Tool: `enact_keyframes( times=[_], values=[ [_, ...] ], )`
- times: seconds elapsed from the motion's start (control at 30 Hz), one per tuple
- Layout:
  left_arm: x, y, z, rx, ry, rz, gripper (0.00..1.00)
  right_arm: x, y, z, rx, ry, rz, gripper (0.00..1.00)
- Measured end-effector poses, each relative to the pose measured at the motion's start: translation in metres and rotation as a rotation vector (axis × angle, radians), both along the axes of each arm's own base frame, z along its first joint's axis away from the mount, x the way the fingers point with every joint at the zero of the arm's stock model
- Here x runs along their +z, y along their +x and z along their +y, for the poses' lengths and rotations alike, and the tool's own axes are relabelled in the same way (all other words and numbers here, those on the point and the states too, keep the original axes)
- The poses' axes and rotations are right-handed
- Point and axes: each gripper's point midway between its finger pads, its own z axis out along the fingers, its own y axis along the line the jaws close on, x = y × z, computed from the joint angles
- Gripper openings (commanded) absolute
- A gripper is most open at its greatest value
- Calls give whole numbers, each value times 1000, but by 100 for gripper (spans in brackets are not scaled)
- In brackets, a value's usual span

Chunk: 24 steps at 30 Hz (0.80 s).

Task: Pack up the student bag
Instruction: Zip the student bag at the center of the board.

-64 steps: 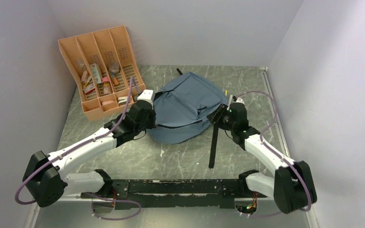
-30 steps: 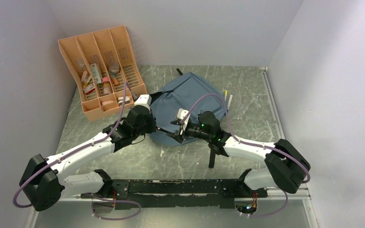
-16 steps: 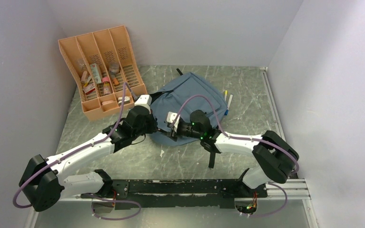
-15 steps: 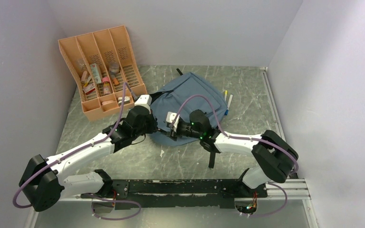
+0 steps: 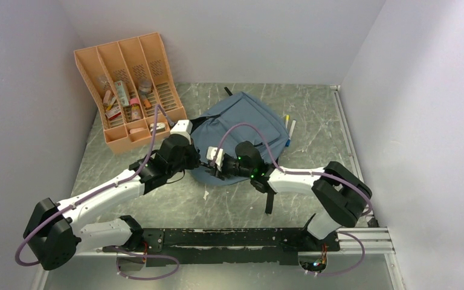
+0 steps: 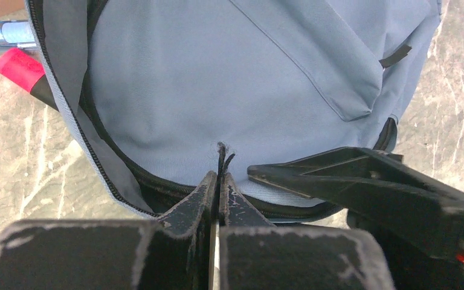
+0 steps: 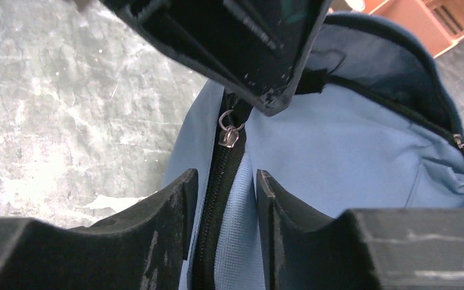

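Observation:
The grey-blue student bag [image 5: 244, 127] lies flat mid-table, its main zipper partly undone along the near-left edge. My left gripper [image 5: 202, 161] is shut on a thin black zipper cord [image 6: 220, 158] at that edge, as the left wrist view [image 6: 219, 179] shows. My right gripper [image 5: 214, 162] sits right beside it, facing it. In the right wrist view its jaws [image 7: 225, 181] stand open, astride the dark zipper track [image 7: 214, 205] and a fold of fabric. A metal zipper slider [image 7: 228, 135] hangs just beyond the fingertips, under the left gripper's fingers [image 7: 260, 54].
An orange slotted organiser [image 5: 130, 90] with several small items stands at the back left. Pens [image 5: 290, 124] lie right of the bag. A black strap [image 5: 270, 196] trails toward the near edge. A red-capped marker [image 6: 18, 66] lies by the bag's open side.
My right arm has swung from the bag's right side across to its near-left edge, beside the left gripper, and its jaws have narrowed. The left gripper has stayed shut in place.

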Motion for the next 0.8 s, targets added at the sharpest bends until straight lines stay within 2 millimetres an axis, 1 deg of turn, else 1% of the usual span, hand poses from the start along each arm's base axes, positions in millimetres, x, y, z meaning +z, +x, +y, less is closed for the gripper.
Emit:
enact_keyframes(
  times=[0.13,0.27,0.33,0.4,0.43,0.67,0.8],
  values=[
    [3,1,-1,0,-4,-4,5,-13,3,-1,-6,-46,5,31],
    [2,0,0,1,-2,-2,5,-15,4,-2,-15,-67,-2,21],
    [2,1,1,4,1,-2,5,-14,4,-3,-16,-67,-4,15],
    [3,1,2,11,6,-4,5,-11,3,-4,-20,-62,-8,3],
    [3,2,2,14,7,-5,5,-9,3,-4,-19,-60,-12,0],
    [10,5,2,16,28,-5,5,-7,-1,-7,-3,-80,-18,0],
    [10,12,13,50,52,13,5,0,-3,-11,1,-79,-29,0]
  ],
)
